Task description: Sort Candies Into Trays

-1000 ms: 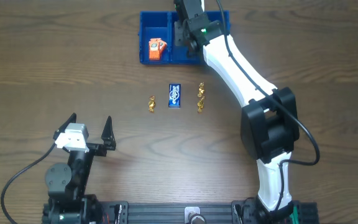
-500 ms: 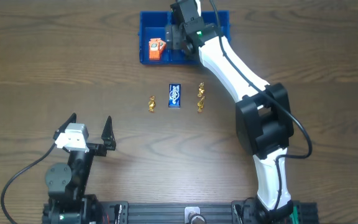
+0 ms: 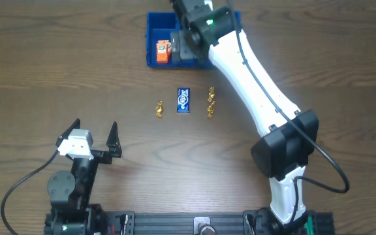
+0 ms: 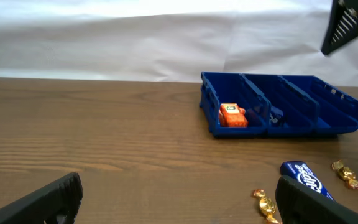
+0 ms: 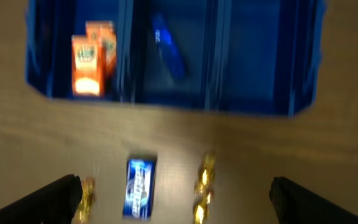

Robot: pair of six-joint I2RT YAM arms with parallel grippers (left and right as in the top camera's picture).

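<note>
- Wood-grain table (image 3: 44,65), top view: a blue three-compartment tray (image 3: 154,26) sits at the far edge, with orange candy boxes (image 3: 164,52) in its left compartment. Nearer, a blue candy bar (image 3: 183,100) lies between gold wrapped candies (image 3: 160,108). The left gripper (image 3: 95,125) sits near left, fingers apart. The right arm (image 3: 253,85) extends over the tray.
- Left wrist view: the fingers are spread wide. The tray stands far to the right, with a blue wrapped candy (image 4: 276,116) in its middle compartment.
- Right wrist view: the right gripper (image 5: 174,185) is spread wide above the near part of the tray.
</note>
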